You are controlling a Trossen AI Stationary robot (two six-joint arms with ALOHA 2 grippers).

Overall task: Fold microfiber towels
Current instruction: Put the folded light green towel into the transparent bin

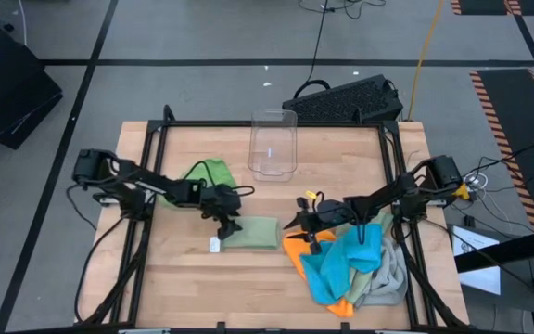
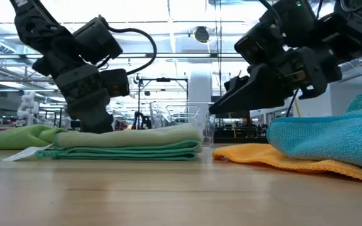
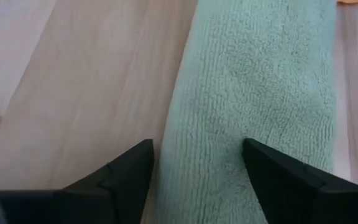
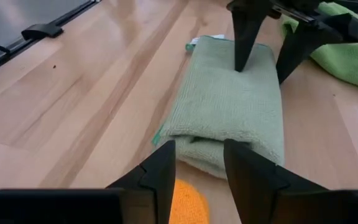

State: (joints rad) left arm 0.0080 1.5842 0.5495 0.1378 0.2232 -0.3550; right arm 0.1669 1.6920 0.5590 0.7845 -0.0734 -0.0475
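A folded sage green towel (image 1: 253,234) (image 4: 229,106) lies flat on the table's middle, a white tag (image 1: 215,245) at its left end. My left gripper (image 1: 228,225) (image 3: 197,180) is open over that left end, pointing steeply down. My right gripper (image 1: 297,225) (image 4: 197,180) hangs open, with a narrow gap, just off the towel's right end. It is above the edge of an orange towel (image 1: 297,249) and touches nothing. A bright green towel (image 1: 213,173) lies crumpled behind my left arm. Blue (image 1: 341,264) and grey (image 1: 392,278) towels lie heaped on the orange one. My left gripper stands from above over the sage towel's left end (image 4: 244,68), its fingers spread across the fold. One fingertip (image 4: 240,62) is at the towel's top face and the other (image 4: 283,78) at its far edge. Whether they touch the cloth I cannot tell.
A clear plastic bin (image 1: 273,144) stands at the table's far middle. A black keyboard-like object (image 1: 346,100) lies just past the far edge. The towel heap fills the near right corner. Bare wood shows at the near left and in front of the folded towel.
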